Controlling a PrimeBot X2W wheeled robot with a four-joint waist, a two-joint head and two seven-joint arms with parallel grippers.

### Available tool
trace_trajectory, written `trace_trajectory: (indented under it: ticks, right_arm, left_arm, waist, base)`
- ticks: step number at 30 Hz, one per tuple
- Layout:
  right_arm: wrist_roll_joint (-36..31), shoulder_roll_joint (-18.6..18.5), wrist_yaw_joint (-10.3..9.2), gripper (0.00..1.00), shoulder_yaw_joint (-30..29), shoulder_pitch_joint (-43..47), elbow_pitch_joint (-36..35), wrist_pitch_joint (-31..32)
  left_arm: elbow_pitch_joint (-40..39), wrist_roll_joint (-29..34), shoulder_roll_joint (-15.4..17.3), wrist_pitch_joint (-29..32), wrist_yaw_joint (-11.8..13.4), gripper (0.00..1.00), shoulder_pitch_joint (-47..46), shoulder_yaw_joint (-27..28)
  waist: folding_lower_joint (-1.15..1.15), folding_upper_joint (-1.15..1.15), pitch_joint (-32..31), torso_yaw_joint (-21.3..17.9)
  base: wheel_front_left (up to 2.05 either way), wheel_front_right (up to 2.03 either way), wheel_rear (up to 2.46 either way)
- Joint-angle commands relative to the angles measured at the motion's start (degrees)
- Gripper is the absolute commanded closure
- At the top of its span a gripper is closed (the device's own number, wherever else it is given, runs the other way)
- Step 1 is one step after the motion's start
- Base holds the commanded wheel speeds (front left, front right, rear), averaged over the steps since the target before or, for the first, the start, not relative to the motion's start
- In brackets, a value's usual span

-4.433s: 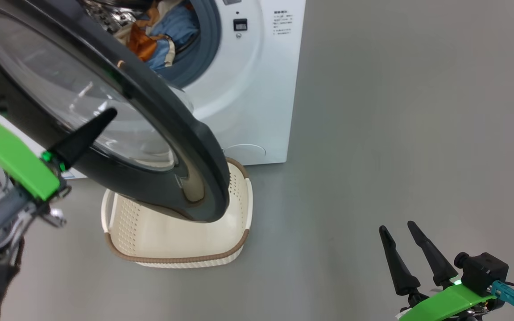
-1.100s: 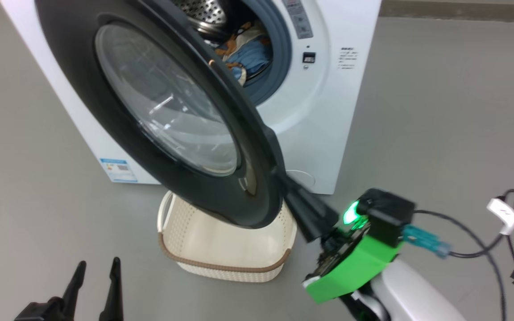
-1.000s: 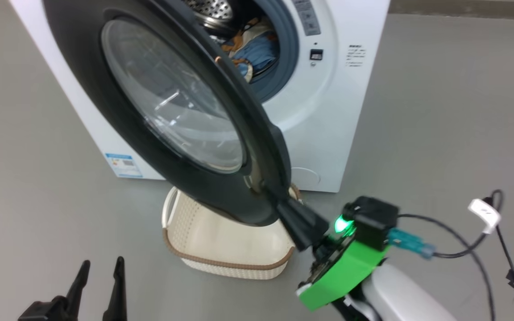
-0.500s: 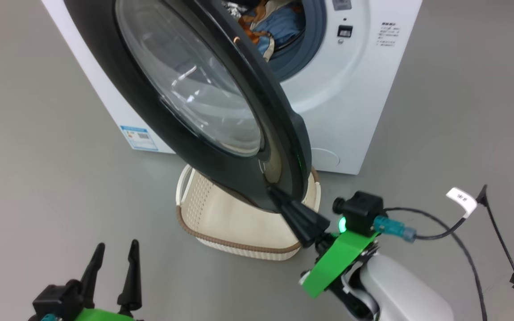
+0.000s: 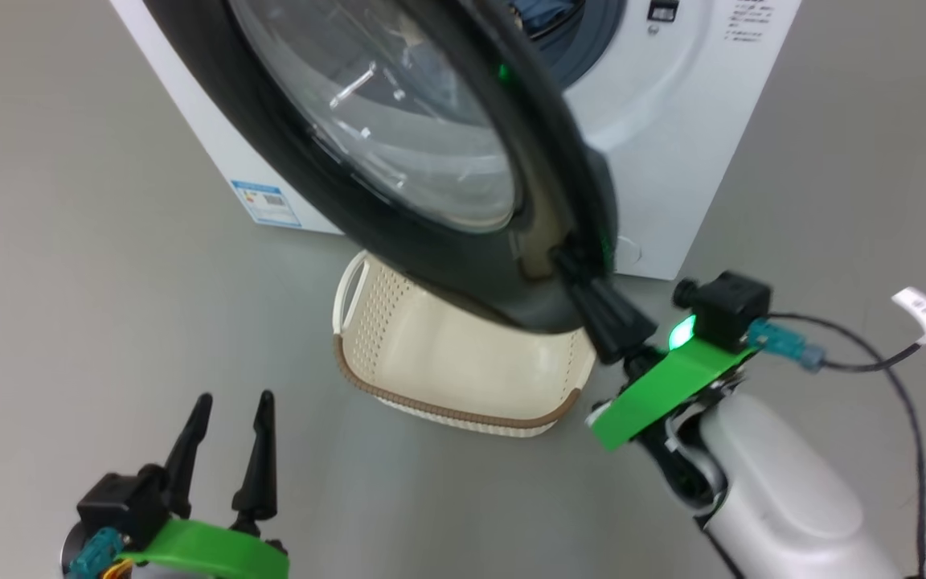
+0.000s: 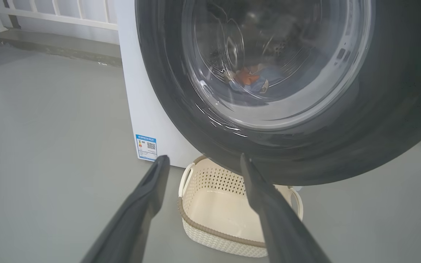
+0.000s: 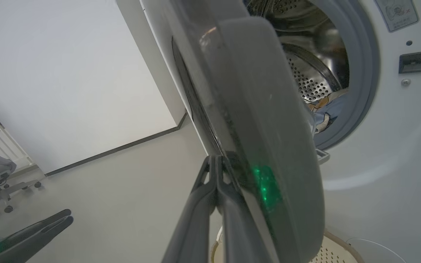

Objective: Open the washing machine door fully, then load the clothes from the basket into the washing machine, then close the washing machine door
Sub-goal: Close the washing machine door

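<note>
Black and long-fingered, my left gripper (image 5: pixel 235 400) hangs over the grey floor (image 5: pixel 109 281) at the near left, jaws wide apart and holding nothing. Next along, the small cream perforated plastic basket with the brown woven-look rim (image 5: pixel 471 415) sits on the floor just before the machine's foot. It is bare inside and half under the big round door with the glossy black rim and bulging glass window (image 5: pixel 447 273), which stands part-way open. My right gripper (image 5: pixel 567 261) has its jaws together, tips against that rim's free edge. Beyond is the big white front-loading washing machine (image 5: pixel 672 161), with the light blue and orange clothes (image 7: pixel 333 109) in its steel drum. I judge the loading done and the closing in hand. I should push square to the rim, follow the hinge arc, and press until the latch catches.
</note>
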Motion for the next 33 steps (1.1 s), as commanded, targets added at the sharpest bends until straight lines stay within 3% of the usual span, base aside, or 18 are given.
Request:
trace_trajectory:
  ticks: [1,19,33]
  right_arm:
    - [-0.2,0.2,0.07,1.00,-0.5,-1.9,-1.3,-0.3]
    - [-2.3,-5.0,0.07,1.00,-15.8,-18.0,4.8,-0.3]
    - [-5.5,-4.7,0.07,1.00,-25.2,-29.0,10.0,-0.3]
  left_arm:
    - [-1.9,-0.6,0.5,-0.8,-0.1,0.00,-2.2,1.5]
    - [-5.3,-2.0,-0.8,-0.8,-0.1,0.00,-9.2,-5.1]
    - [-6.5,-3.6,-1.0,-0.8,-0.1,0.00,-12.5,-7.4]
  waist:
    - [0.00,0.00,1.1,0.8]
    - [0.00,0.00,10.5,6.8]
    - [0.00,0.00,14.7,9.2]
  base:
    - [0.00,0.00,0.00]
    - [0.00,0.00,0.00]
    - [0.00,0.00,0.00]
